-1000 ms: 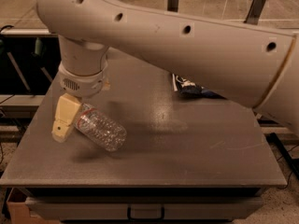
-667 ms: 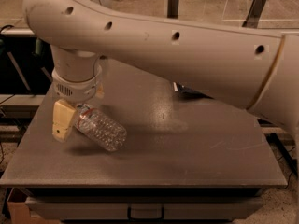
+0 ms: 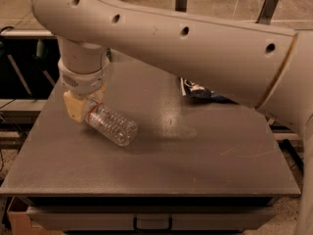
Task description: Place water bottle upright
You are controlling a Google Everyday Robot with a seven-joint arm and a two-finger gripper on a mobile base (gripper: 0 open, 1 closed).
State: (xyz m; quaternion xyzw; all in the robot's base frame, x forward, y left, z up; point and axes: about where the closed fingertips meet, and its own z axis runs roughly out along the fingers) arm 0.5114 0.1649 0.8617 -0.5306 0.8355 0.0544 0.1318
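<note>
While the pale arm [image 3: 186,38] stretches across the top of the view from the right, its wrist drops straight down over the left part of the worktop [image 3: 205,170]. The cream gripper [image 3: 79,107] hangs at the end of that wrist, near the worktop's left edge, and it is closing around the neck end of the bottle [image 3: 111,126]. The bottle is clear and ribbed, with a thin red band just beside the gripper; its cap is hidden inside the gripper. It sits at a slant, neck up and to the left, base down and to the right, far from upright. A soft shadow lies on the worktop under and to the right of its base; whether the base touches the surface cannot be told. Well apart from it, at the back of the worktop, a dark blue and white packet [image 3: 199,92] lies partly hidden behind the arm. Below the front edge is a drawer [image 3: 152,219] with a dark handle.
</note>
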